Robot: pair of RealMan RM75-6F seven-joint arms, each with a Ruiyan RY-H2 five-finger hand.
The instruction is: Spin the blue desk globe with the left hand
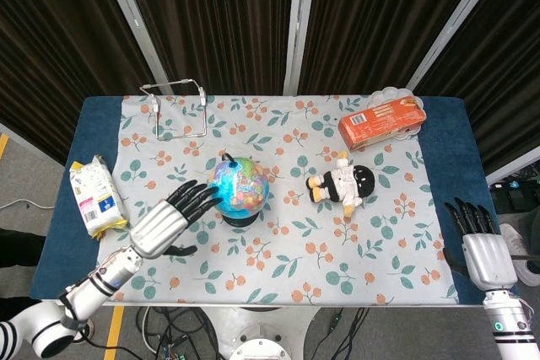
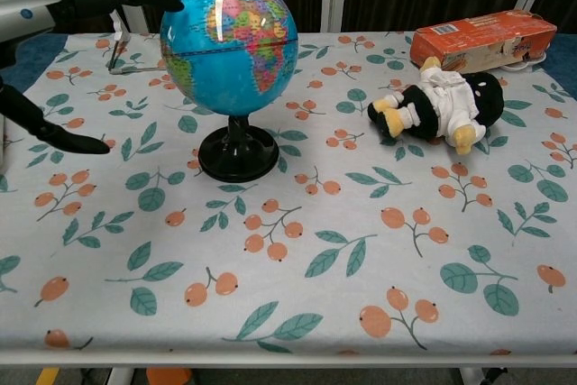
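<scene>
The globe [image 1: 240, 185] is standing on its black base [image 2: 238, 152] at the centre-left of the desk [image 1: 447, 132], on the floral cloth [image 1: 278, 250].

Head view only: the whole left hand [image 1: 169, 218] is showing, w/ fingers [image 1: 201, 195] spread and reaching toward the globe's left side; the tips are lying at the sphere's edge, contact not confirmable. The right hand [image 1: 481, 250] is showing at the desk's right front corner, fingers spread, holding nothing, well apart from everything else. Also in this view only: a snack bag [image 1: 93, 196] is lying at the left edge and a wire stand [image 1: 175, 107] is sitting at the back left.

Chest view only: the globe's base and stem are showing in full, and the left hand's dark fingertips are appearing at the globe's upper left, approx. touching it. The thumb is sticking out lower left, over the cloth. The right hand is not showing here.

Both views: a plush toy [image 2: 440, 105] is lying on its side right of the globe, and an orange box [image 2: 482, 38] is resting behind it. Box print is too small to read; globe map labels are illegible.
</scene>
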